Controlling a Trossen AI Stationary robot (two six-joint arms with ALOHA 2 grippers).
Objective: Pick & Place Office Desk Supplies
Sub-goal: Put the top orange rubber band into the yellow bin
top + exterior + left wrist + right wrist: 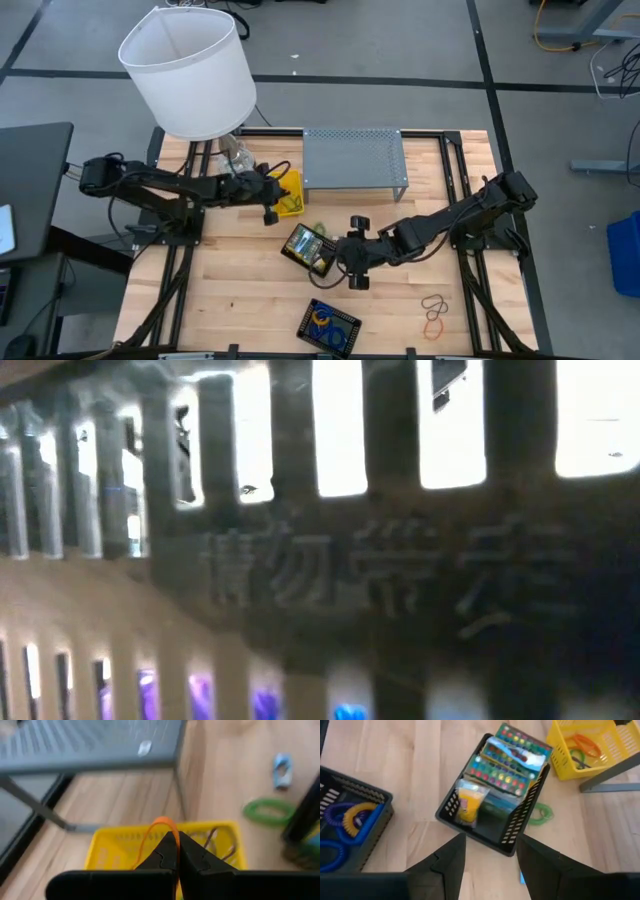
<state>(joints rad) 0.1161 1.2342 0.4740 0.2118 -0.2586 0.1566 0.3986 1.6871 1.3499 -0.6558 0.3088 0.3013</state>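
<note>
1. white lamp shade (190,70), nearest the overhead camera, looms beyond the left corner of the grey mesh shelf (354,157); it only stands by.
2. grey mesh shelf is the landmark, at the table's (230,300) far middle.
3. black crayon bin (492,815), in front of the shelf, holds colourful crayon boxes (510,757); the right gripper (487,852) hovers over its near rim, jaws apart and empty, probably just released or lining up.
4. yellow basket (112,852) sits beside the shelf's left leg; the left gripper (176,851) hangs above it, jaws shut on an orange rubber band (155,832), likely for dropping in.
5. green band (540,814) lies loose between bin and basket.
</note>
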